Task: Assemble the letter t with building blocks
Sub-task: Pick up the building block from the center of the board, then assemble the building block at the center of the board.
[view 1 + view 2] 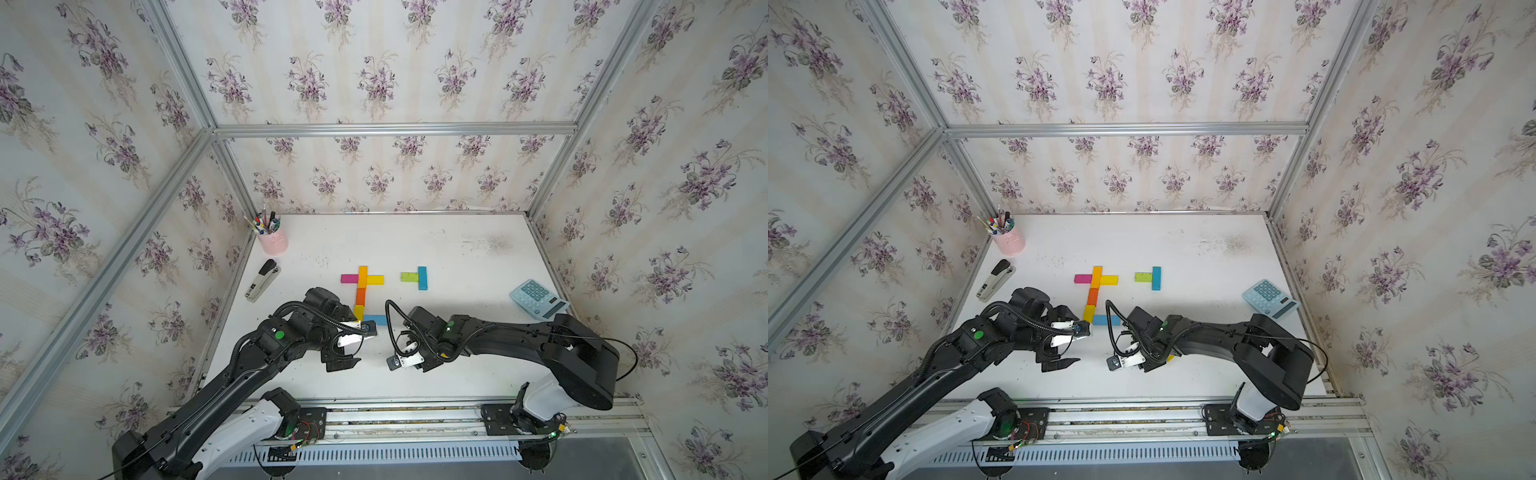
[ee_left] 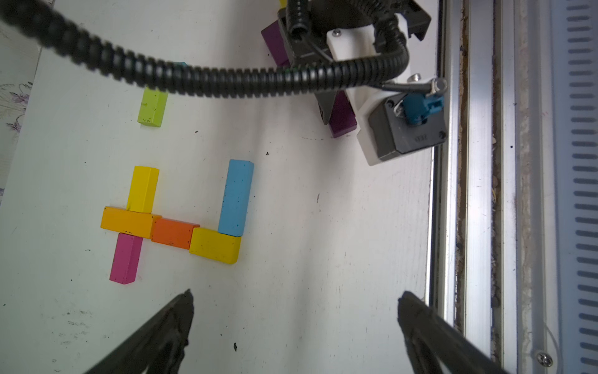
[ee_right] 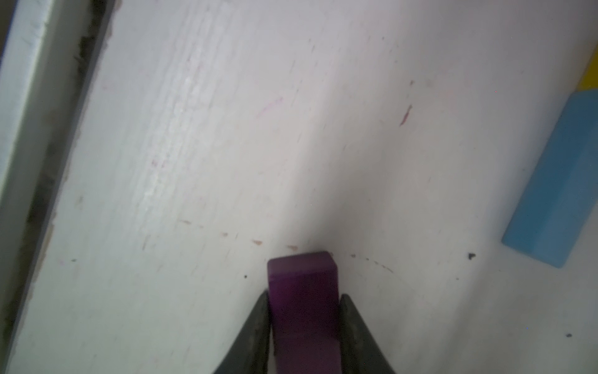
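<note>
**Right wrist view.** The right claw [image 3: 304,299] is clenched on a purple rectangular wooden block [image 3: 302,278]. 1 finger presses each long side, and the block's free end projects past the tips. Whether that end touches the white table [image 3: 226,129] cannot be told. A light blue rectangular wooden block [image 3: 556,181] lies flat, well apart from this claw. An aluminium rail [image 3: 19,97] borders the table.

**Left wrist view.** The left claw [image 2: 296,301] is released, its fingers spread wide over bare table with nothing between them. 3 blocks lie end to end as a stem: an amber rectangular wooden block [image 2: 127,221], an orange rectangular wooden block [image 2: 174,233] and a yellow wooden foot block [image 2: 215,245]. A yellow wooden crossbar block [image 2: 144,189] and a magenta rectangular wooden block [image 2: 126,257] butt against opposite long sides of the amber block. The light blue block lies at a right angle to the yellow wooden foot block, touching it. A lime rectangular wooden block [image 2: 152,107] lies apart. A second purple block [image 2: 275,40] lies just beside the right claw, partly hidden.

**Top views.** In both top views the 2 claws face each other over the table's near half, near but apart. The held block is hidden under the right arm. A teal rectangular wooden block [image 1: 422,278] touches the lime block's end, and this pair lies well apart from the figure, on the right arm's side. A pink cup of pens [image 1: 274,243] stands in the far left corner, with a grey-black stapler [image 1: 262,281] near it. A pale blue calculator [image 1: 536,300] sits at the right edge.
</note>
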Controlling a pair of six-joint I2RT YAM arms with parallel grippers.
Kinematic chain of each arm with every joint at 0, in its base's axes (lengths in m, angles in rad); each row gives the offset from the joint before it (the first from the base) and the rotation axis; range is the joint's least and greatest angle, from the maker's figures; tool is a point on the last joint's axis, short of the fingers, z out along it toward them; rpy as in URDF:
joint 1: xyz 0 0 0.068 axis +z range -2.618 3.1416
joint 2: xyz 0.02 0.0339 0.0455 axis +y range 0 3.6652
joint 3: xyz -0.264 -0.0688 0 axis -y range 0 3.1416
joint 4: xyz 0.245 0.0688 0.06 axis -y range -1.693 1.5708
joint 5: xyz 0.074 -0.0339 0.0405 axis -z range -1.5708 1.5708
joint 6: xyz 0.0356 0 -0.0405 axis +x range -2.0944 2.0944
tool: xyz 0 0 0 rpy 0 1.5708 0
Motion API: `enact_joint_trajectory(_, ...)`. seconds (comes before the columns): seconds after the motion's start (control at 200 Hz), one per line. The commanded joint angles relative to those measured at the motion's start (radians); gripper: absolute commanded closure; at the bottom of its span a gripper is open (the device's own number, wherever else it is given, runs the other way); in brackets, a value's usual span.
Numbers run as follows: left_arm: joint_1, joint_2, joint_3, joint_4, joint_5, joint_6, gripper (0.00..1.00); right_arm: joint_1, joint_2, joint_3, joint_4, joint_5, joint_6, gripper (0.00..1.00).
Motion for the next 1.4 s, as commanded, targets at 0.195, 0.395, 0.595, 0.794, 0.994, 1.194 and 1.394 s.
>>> enact_joint_trajectory(0.195, 0.001, -0.002, -0.002, 0.024, 0.040, 0.004, 0.00, 0.001, 0.034, 0.029, -0.076, 0.012, 0.024, 0.76)
enact_joint_trajectory(0.395, 0.002, 0.005, 0.002, 0.027, 0.031, 0.003, 0.00, -0.028, -0.013, 0.053, -0.089, 0.022, 0.056, 0.75)
enact_joint_trajectory(0.595, 0.003, 0.051, 0.034, 0.022, 0.024, -0.010, 0.00, -0.126, -0.072, 0.070, -0.077, 0.022, 0.043, 0.74)
enact_joint_trajectory(0.794, 0.004, 0.137, 0.116, 0.015, -0.002, -0.069, 0.00, -0.259, -0.101, 0.091, -0.036, 0.056, 0.009, 0.74)
enact_joint_trajectory(0.994, 0.006, 0.225, 0.164, 0.066, -0.015, -0.134, 0.00, -0.393, -0.083, 0.123, 0.001, 0.067, -0.096, 0.72)
enact_joint_trajectory(1.194, 0.022, 0.341, 0.211, 0.181, -0.016, -0.212, 0.00, -0.543, -0.008, 0.220, 0.021, 0.041, -0.172, 0.74)
enact_joint_trajectory(1.394, 0.037, 0.454, 0.259, 0.315, -0.052, -0.236, 0.00, -0.598, 0.116, 0.302, 0.024, 0.031, -0.240, 0.74)
